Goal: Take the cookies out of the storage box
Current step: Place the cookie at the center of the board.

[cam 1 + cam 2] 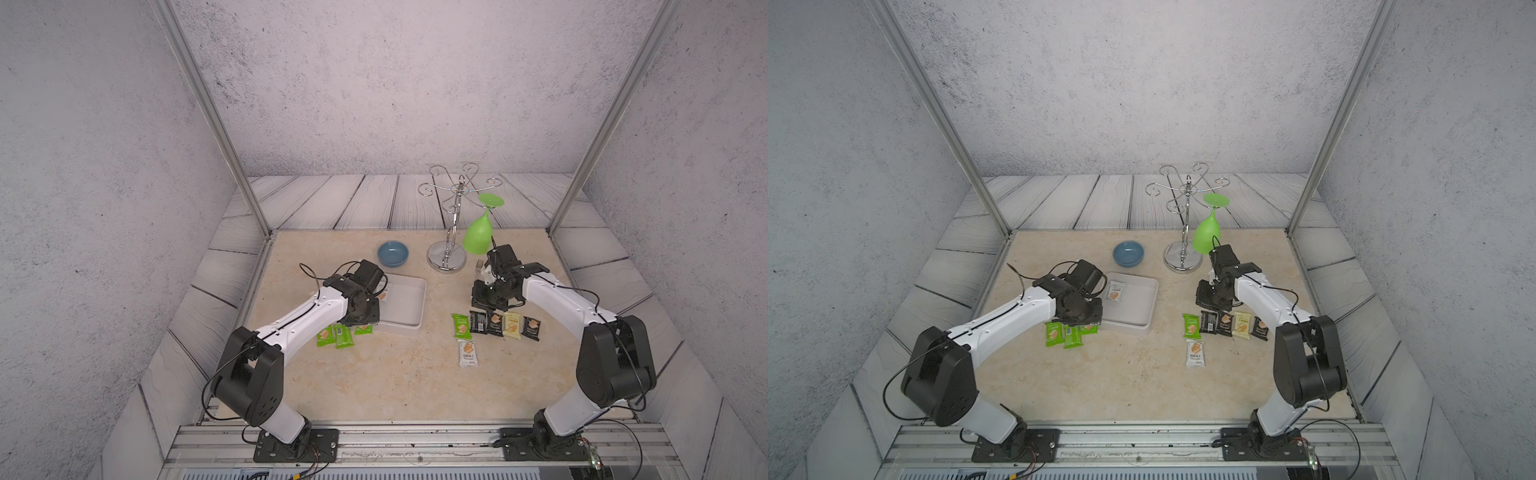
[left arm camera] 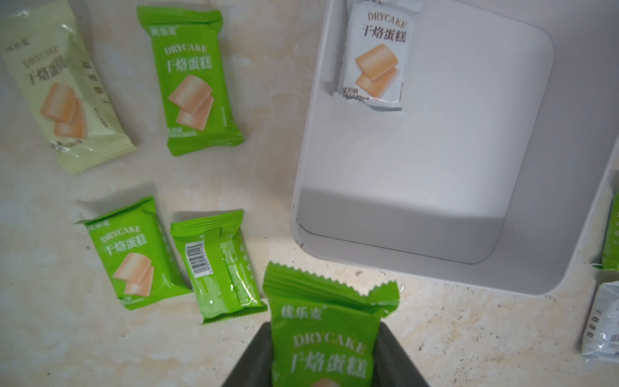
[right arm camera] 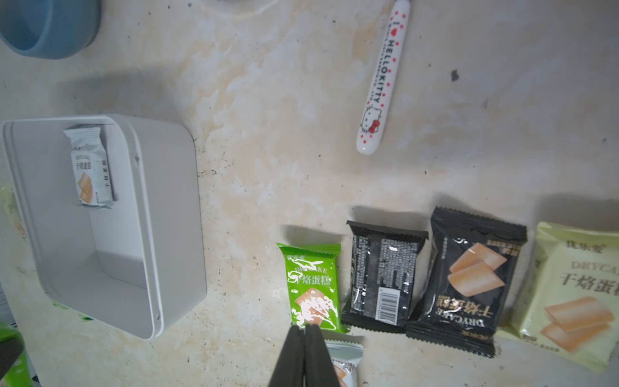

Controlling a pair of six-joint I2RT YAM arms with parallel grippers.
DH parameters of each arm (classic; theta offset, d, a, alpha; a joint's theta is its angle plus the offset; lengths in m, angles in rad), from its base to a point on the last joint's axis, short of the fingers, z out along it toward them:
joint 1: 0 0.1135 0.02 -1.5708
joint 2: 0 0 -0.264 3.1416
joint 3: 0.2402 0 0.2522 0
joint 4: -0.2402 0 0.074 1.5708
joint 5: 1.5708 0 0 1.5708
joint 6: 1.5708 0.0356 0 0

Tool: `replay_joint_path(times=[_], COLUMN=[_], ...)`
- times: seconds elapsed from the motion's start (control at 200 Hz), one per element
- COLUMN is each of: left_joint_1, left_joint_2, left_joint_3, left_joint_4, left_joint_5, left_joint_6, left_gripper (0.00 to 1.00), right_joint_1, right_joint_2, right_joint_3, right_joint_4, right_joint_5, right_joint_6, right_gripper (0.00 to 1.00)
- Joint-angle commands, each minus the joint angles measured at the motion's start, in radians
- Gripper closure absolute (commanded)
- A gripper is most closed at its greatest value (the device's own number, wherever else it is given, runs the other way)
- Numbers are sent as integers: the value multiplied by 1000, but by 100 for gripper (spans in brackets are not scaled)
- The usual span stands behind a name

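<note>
Beige marbled tabletop (image 1: 374, 386) fills the enclosure floor, and the storage box (image 1: 409, 309) is set on it left of centre in both top views. One white packet (image 1: 1115, 291) is left inside, tucked toward the box's upper-left corner, its long axis running roughly up-down in the frame. A green packet (image 2: 321, 301) is pinched between the part-spread jaws of the left gripper (image 2: 323, 365) and held over the table just outside the box wall. From that claw the white packet lies up and to the right in a top view. The other cookies are laid on the table: green ones (image 1: 340, 334) at the box's lower left, a mixed row (image 1: 494, 324) at centre right. The right gripper (image 3: 305, 330) is pressed closed on nothing above that row, well apart from the box. The left arm is judged nearer for the last pick.
</note>
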Motion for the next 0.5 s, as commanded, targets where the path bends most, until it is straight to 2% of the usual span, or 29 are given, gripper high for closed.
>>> replay_joint_path(times=[0.0,0.235,0.495], left_joint_1=[-13,-49,-99], left_joint_2=[-62,-132,-128], left_joint_3=[-61,-183,-287], left_joint_4=[-2,27,102], left_joint_5=[-36,-55,-64], left_joint_6=[-35,-64,-83], left_gripper=[59,58,59], right_joint_1=[30,70,92], right_joint_2=[-39,-88,-153], right_joint_3=[-13,-48,-91], right_joint_4=[-15,-20,-42], right_joint_5=[35,63,85], right_joint_6=[32,55,75], right_gripper=[91,91,91])
